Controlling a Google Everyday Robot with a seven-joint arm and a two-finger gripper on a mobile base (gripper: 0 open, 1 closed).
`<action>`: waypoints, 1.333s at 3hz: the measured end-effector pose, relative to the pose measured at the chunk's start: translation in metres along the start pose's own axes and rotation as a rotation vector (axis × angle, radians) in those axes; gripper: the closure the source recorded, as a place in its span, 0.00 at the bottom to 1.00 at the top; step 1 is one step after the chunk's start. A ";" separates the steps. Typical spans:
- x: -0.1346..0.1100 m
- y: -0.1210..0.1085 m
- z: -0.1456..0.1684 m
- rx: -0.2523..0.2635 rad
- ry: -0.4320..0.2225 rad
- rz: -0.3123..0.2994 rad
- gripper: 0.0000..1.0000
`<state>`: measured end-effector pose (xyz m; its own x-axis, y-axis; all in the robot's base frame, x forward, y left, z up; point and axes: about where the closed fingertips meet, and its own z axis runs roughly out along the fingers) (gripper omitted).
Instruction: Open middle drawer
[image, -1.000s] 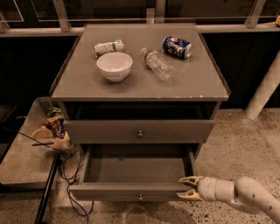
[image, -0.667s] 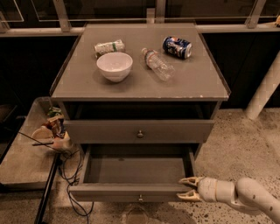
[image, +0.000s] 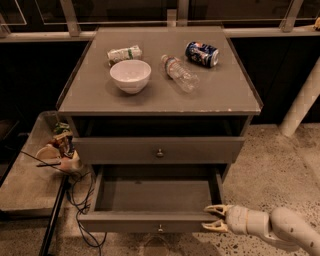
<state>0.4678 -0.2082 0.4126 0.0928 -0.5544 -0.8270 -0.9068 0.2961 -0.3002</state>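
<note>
Gripper (image: 206, 218), fingers spread and holding nothing, sits low at the right end of the middle drawer (image: 155, 196) front, the drawer standing pulled out with its long axis crosswise and its knob (image: 160, 229) toward centre from the fingertips.

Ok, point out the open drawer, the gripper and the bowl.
open drawer (image: 125, 222), camera view, front panel left of its knob.
gripper (image: 207, 217), camera view, midway between the fingertips, at the drawer's right front corner.
bowl (image: 130, 74), camera view, its white inside.
</note>
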 end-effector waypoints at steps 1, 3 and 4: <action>0.000 0.000 0.000 0.000 0.000 0.000 0.59; 0.000 0.000 0.000 0.000 0.000 0.000 0.13; 0.000 0.000 0.000 0.000 0.000 0.000 0.13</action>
<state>0.4678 -0.2081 0.4126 0.0929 -0.5543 -0.8271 -0.9068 0.2960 -0.3002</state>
